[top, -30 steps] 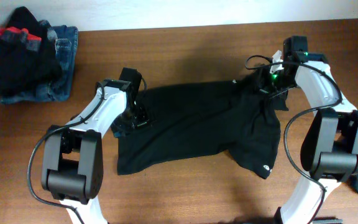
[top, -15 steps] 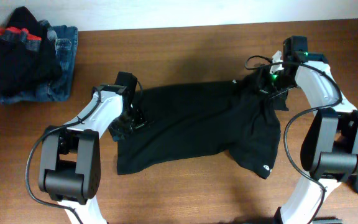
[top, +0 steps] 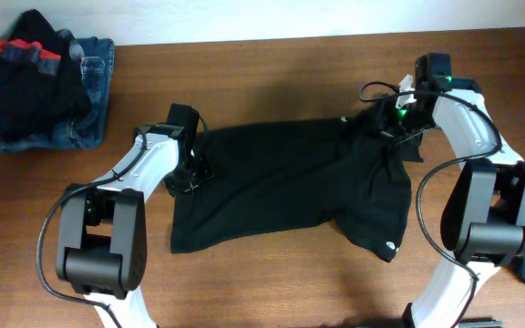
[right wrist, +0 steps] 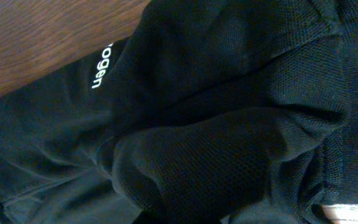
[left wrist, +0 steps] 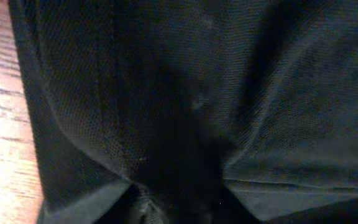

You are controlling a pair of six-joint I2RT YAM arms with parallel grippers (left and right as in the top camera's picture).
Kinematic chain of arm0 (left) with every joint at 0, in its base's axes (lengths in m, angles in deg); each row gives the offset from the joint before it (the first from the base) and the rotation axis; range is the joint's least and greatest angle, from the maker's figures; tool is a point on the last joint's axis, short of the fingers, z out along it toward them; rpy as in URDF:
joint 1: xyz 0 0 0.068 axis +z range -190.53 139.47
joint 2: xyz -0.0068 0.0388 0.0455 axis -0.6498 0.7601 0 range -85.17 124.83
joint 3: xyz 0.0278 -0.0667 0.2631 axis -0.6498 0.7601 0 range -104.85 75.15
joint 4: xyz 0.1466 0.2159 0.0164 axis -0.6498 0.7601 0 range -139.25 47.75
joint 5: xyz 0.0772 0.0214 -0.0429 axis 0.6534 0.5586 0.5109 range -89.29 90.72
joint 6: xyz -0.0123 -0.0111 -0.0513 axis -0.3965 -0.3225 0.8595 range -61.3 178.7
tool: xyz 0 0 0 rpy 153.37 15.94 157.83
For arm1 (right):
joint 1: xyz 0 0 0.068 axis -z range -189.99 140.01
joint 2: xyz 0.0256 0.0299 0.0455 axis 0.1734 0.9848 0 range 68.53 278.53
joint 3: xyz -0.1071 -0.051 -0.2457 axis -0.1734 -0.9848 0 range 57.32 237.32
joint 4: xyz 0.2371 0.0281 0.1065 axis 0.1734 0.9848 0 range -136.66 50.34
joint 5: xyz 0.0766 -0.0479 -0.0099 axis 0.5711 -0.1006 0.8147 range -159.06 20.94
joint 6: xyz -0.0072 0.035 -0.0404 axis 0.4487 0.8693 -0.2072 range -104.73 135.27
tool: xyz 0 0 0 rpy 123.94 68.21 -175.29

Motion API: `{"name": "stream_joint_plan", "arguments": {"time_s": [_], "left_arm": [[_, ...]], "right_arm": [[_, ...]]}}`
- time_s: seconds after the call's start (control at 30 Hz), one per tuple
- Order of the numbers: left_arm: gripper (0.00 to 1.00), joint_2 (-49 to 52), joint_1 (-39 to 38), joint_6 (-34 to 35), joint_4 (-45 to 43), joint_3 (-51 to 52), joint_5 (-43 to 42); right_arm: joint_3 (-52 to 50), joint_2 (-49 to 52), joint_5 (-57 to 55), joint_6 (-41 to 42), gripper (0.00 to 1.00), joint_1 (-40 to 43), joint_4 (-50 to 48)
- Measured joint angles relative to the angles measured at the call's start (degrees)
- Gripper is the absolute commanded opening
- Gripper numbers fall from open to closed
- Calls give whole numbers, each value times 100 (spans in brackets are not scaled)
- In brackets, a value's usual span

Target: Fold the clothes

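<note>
Overhead, the black top (top: 281, 182) lies spread flat across the bench (top: 272, 82). Left fingers (top: 190, 175) rest at its left edge; fabric hides them, so their grip cannot be told. Right fingers (top: 396, 124) are closed tight, pinching its bunched upper-right corner.

Overhead is looking bright and sharp, but both wrist cams are coming out dim, the black top (left wrist: 229, 93) swallowing detail.

Wooden table (top: 272, 282): black top (top: 281, 191) spread centre; clothes pile (top: 25, 82) far-left corner, seemingly jeans (top: 98, 59) underneath.
</note>
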Motion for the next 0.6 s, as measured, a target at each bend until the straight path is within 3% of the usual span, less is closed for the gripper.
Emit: {"name": "stream_joint_plan", "arguments": {"time_s": [0.1,0.27,0.6], "left_arm": [[22,0,2,-20,-2,0,24],[1,0,2,-103,0,0,164],[1,-221,2,-627,125,-308,490]], "right_arm": [[0,0,0,0,4,0,0],[0,0,-4,-2,4,0,0],[293,0,-7,0,4,0,68]]}}
